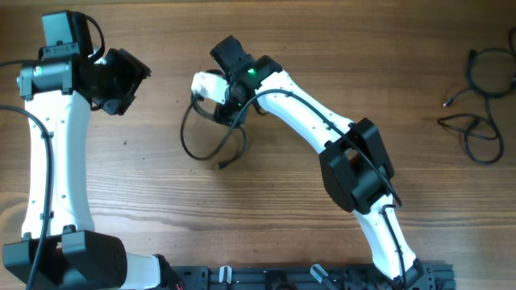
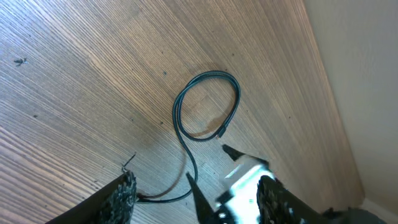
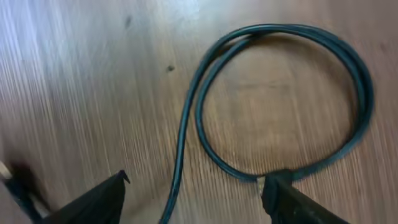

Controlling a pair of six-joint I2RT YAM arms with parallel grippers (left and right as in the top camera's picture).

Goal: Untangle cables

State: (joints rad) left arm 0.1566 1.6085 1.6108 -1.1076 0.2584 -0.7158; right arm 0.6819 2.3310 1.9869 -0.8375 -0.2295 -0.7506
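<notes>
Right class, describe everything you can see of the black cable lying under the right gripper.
The cable is a thin, glossy black cord, rubbery-looking, lying flat on the wooden table. It curls into a round loop where two strands run side by side, with a tail trailing to a small plug end. The open right gripper hovers over it, one finger at the loop's edge; contact cannot be told. It lies apart from the other cables at the table's right edge.
</notes>
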